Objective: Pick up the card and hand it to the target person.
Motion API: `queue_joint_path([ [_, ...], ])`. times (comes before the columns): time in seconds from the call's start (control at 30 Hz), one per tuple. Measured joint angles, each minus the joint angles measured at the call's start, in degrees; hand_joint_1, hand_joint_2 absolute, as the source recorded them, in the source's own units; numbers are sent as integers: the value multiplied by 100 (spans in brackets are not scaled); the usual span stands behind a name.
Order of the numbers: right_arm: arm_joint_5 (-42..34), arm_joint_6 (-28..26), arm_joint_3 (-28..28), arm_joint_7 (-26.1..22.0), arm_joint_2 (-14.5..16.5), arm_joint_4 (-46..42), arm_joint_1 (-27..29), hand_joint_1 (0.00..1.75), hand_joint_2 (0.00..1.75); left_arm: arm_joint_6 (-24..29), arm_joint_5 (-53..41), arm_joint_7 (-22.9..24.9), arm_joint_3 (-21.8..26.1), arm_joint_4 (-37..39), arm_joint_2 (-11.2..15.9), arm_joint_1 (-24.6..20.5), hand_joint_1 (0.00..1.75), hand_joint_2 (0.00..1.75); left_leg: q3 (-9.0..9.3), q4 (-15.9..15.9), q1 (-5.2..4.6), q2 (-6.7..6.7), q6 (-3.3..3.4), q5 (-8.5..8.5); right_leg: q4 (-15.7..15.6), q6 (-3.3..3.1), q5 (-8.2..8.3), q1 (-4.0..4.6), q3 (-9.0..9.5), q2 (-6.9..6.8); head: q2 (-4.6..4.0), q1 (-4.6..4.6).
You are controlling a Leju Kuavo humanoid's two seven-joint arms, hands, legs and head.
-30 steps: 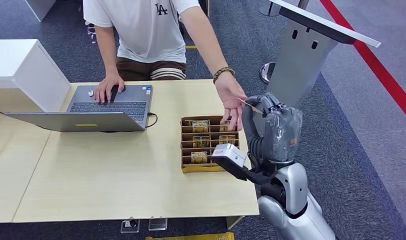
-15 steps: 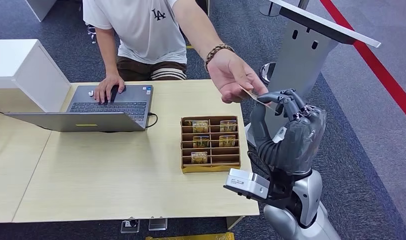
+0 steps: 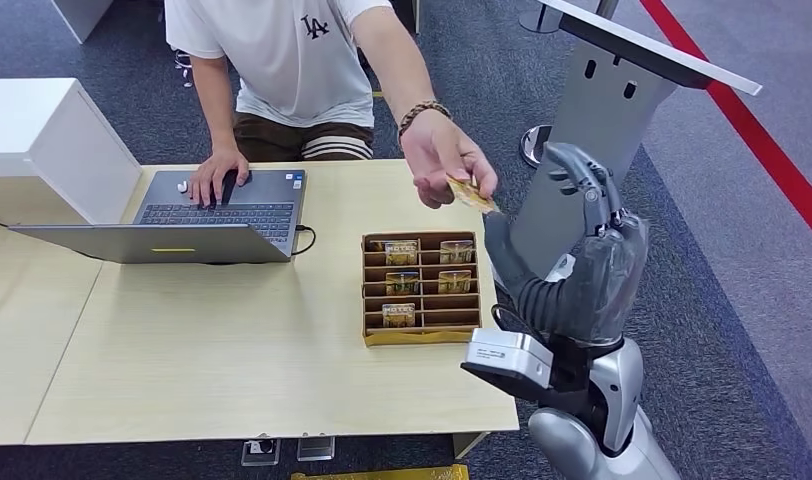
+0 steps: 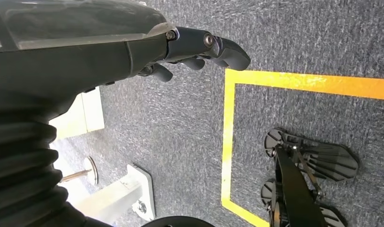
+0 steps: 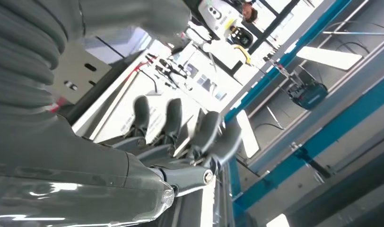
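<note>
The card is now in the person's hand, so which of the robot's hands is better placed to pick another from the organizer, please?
Probably the right hand: it is raised, empty, beside the card organizer. The left hand hangs over the carpet.

The table (image 3: 232, 340) showed a pale, matt wood-grain top. On it the laptop (image 3: 182, 215) looked like smooth brushed grey metal, and right of the laptop the card tray (image 3: 420, 290) read as brown cardboard. Above the tray, the card (image 3: 470, 193) in the person's hand (image 3: 440, 160) gleamed glossy gold. The right hand (image 3: 587, 250) wore a shiny, clear plastic film over dark grey, above a polished silver forearm. The left hand (image 4: 199, 47) was smooth dark plastic. The floor (image 4: 180, 132) beneath was rough, speckled grey carpet.
</note>
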Motion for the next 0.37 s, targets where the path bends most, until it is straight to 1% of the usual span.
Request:
queue_joint_path([
  [0.1, -326, 27, 8, 107, -43, 6, -30, 0, 175, 0, 0, 1, 0, 0, 0, 0, 0, 0, 2, 0, 0, 0, 0, 0, 0, 0, 0, 0, 1, 0, 0, -3],
  [0.17, -876, 188, 10, 142, -83, 13, -52, 0, 175, 0, 4, 1, 0, 0, 0, 0, 0, 0, 2, 0, 0, 0, 0, 0, 0, 0, 0, 0, 2, 0, 0, -3],
  [0.2, -1371, 407, 11, 157, -109, 22, -69, 0, 175, 0, 12, 1, 0, 0, 0, 1, 0, 0, 2, 0, 0, 0, 0, 0, 0, 0, 0, 0, 2, 0, 0, -4],
  [0.23, -2027, 733, 11, 176, -143, 40, -90, 0, 175, -1, 25, 1, 0, 0, 0, 0, 0, 0, 2, 0, 0, 1, 0, 0, 0, 0, 0, 0, 2, 0, 0, -4],
  [0.33, -4322, 2031, 12, 182, -268, 166, -138, 0, 175, -16, 68, 1, 2, 0, 0, 1, 0, 0, 1, 0, 0, 0, 0, 0, 0, 0, 0, 0, 1, 0, 0, -2],
  [0.37, -4693, 2251, 12, 169, -290, 194, -142, 0, 175, -20, 73, 1, 2, 0, 0, 1, 0, 0, 1, 0, 0, 0, 0, 0, 0, 0, 0, 0, 0, 0, 0, -1],
])
